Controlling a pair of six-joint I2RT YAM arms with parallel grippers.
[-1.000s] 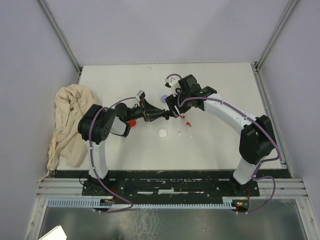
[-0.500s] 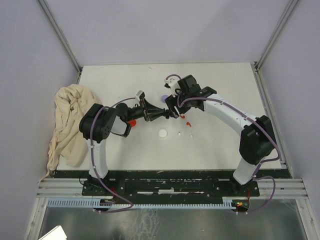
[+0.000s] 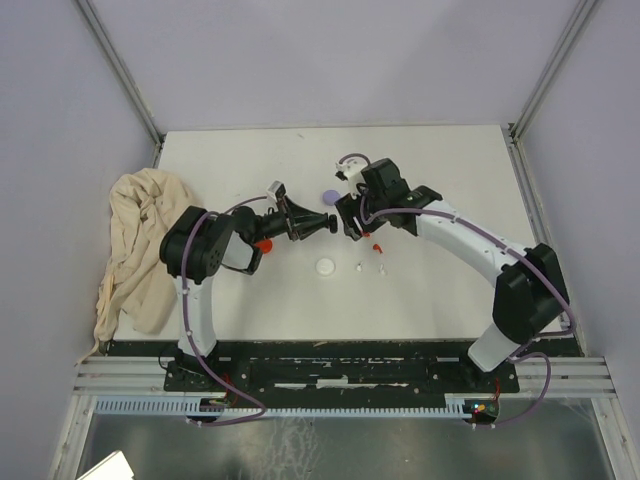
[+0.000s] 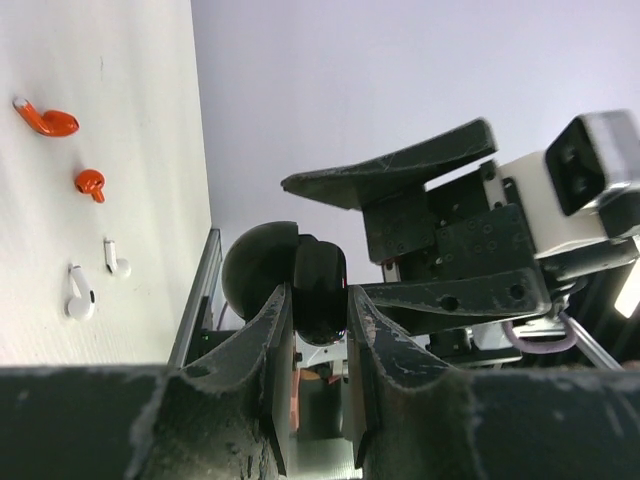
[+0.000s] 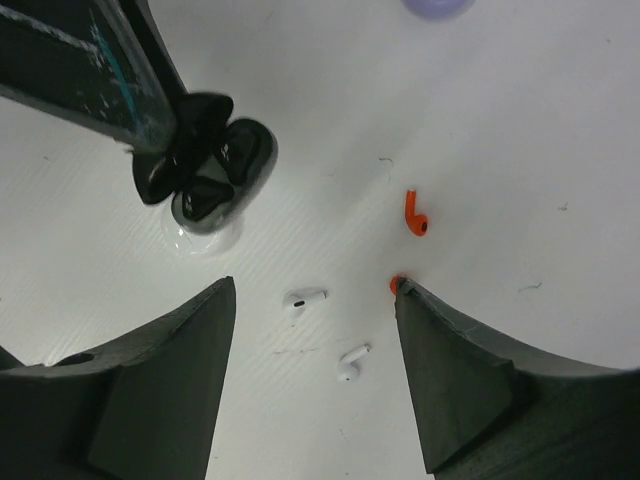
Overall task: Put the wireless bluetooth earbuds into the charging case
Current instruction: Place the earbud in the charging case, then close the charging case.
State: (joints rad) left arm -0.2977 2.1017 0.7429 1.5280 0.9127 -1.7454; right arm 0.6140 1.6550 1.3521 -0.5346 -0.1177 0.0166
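Note:
My left gripper [image 3: 328, 222] is shut on a black round charging case [image 4: 320, 290] and holds it above the table with its lid [image 4: 258, 268] open. The case [image 5: 215, 165] also shows in the right wrist view, with black earbuds [image 5: 205, 197] lying in it. My right gripper [image 3: 352, 228] is open and empty just right of the case, above the loose earbuds. Two white earbuds [image 5: 305, 298] [image 5: 352, 362] lie between its fingers [image 5: 170, 380]. One red earbud [image 5: 415, 213] lies beyond them. Another red earbud [image 5: 396, 285] peeks out at a fingertip. No lilac earbuds show.
A lilac disc [image 3: 331, 196] lies behind the grippers. A white disc [image 3: 325, 267] lies in front of them and a red disc [image 3: 265, 244] by the left arm. A beige cloth [image 3: 140, 240] is heaped at the table's left edge.
My right gripper has drawn back a little to the right, away from the case, so the lilac disc now shows whole. The left gripper still holds the case, slightly farther back.

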